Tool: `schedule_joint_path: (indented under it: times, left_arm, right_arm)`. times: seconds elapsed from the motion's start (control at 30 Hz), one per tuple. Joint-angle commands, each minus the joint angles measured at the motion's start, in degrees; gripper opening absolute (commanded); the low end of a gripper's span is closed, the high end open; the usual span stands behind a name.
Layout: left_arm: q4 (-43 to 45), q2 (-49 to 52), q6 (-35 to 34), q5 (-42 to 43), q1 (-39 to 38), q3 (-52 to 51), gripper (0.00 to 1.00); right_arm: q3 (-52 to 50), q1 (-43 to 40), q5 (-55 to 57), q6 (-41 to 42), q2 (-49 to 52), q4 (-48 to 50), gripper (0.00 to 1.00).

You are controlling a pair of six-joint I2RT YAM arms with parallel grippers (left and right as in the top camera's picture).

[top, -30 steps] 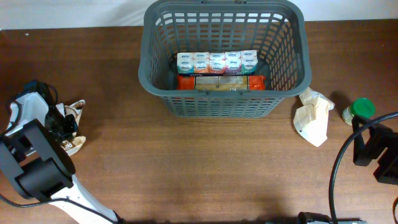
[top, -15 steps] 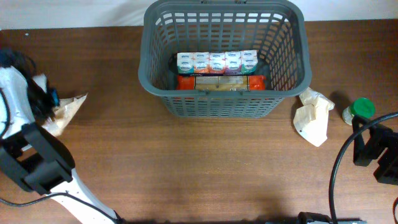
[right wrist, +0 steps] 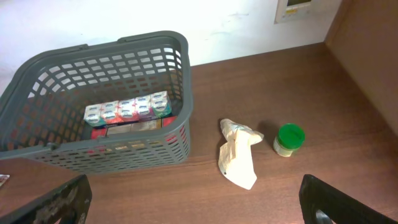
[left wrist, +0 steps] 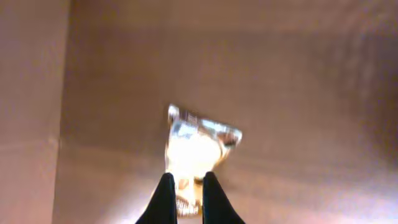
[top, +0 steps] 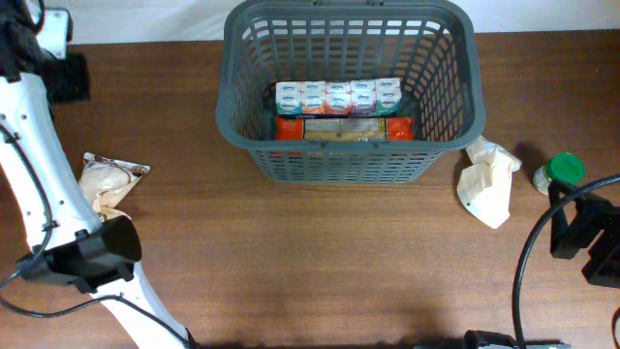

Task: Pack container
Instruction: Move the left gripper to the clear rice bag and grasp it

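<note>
The dark grey basket (top: 349,167) stands at the back middle of the table and also shows in the right wrist view (right wrist: 99,158). It holds a row of small cartons (top: 337,96) and an orange-red pack (top: 291,127). A clear snack bag (top: 108,182) lies flat on the table at the left, free of any gripper. My left gripper (left wrist: 184,186) is high at the far back left (top: 66,76), its fingers almost together and empty, with the snack bag (left wrist: 198,149) far below it. My right gripper (right wrist: 196,205) is wide open and empty at the right edge.
A cream crumpled pouch (top: 489,182) lies right of the basket, also in the right wrist view (right wrist: 238,155). A small green-lidded jar (top: 562,172) stands beside it (right wrist: 289,138). A white wall runs behind the table.
My left arm has swung up from the snack bag to the far back left. The bag rose briefly, then dropped and now lies flat on the table. The right arm has not moved.
</note>
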Motion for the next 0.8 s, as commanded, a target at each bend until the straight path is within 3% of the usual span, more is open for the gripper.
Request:
schedule_joint_path:
  times: [0.0,0.13,0.27,0.37,0.47,0.63,0.77]
  left_arm:
    - [-0.37,0.61,0.46,-3.65,1.40,-5.42,0.12]
    - [-0.11,0.61,0.59,-3.61,2.93,-12.66,0.20]
    - [4.50,0.61,4.39,-3.58,5.09,-26.38,0.32]
    - [11.32,0.61,4.61,-3.61,7.23,-37.75,0.58]
    - [18.80,0.61,5.25,-3.58,9.55,-46.29,0.69]
    - [27.28,1.40,5.49,-3.23,12.17,-51.56,0.73]
    - [28.72,3.93,5.49,-0.02,12.92,-51.60,0.73]
  right_arm:
    - [0.02,0.11,0.70,-0.24,0.04,-0.35,0.99]
    - [0.02,0.11,0.70,-0.24,0.04,-0.35,0.99]
    - [0.02,0.11,0.70,-0.24,0.04,-0.35,0.99]
    - [0.02,0.11,0.70,-0.24,0.04,-0.33,0.99]
    - [0.02,0.11,0.70,-0.24,0.04,-0.33,0.99]
    - [0.02,0.11,0.70,-0.24,0.04,-0.33,0.99]
    - [0.02,0.11,0.70,-0.24,0.04,-0.35,0.99]
